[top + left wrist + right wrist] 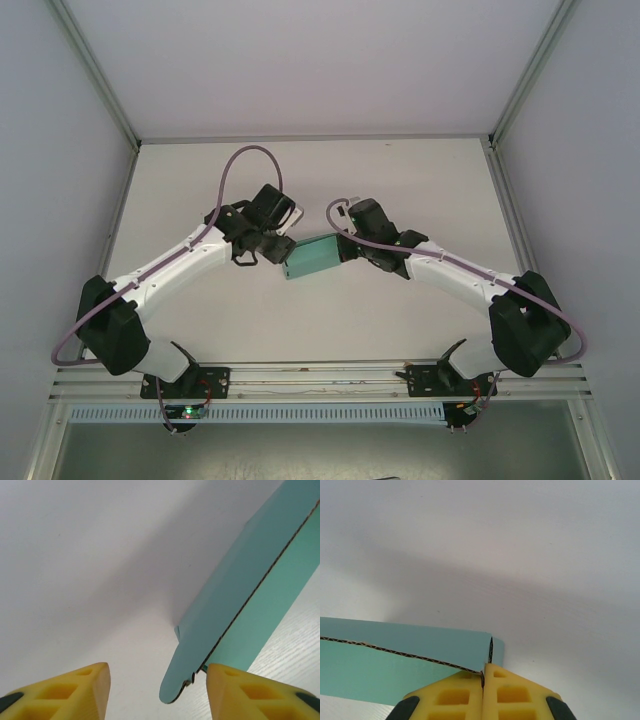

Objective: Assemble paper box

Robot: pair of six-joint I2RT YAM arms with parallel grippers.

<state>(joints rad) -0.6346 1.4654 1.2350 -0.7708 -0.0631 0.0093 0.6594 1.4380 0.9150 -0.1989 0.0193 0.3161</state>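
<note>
The paper box (312,257) is being pinched by one edge in the right jaws at the table's (400,180) middle. The left jaws are closing around its flap (176,684).

The teal paper box (313,257) is over the middle of the white table (330,330). The left gripper (274,250) is just beside the box's left end, and the right gripper (346,250) meets its right end.

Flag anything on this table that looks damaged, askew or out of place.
Nothing stands out. The teal paper box shows no tears or crushing. It is pinched at one edge by the shut right jaws, while the left jaws are closing at its rounded flap without gripping it.
</note>
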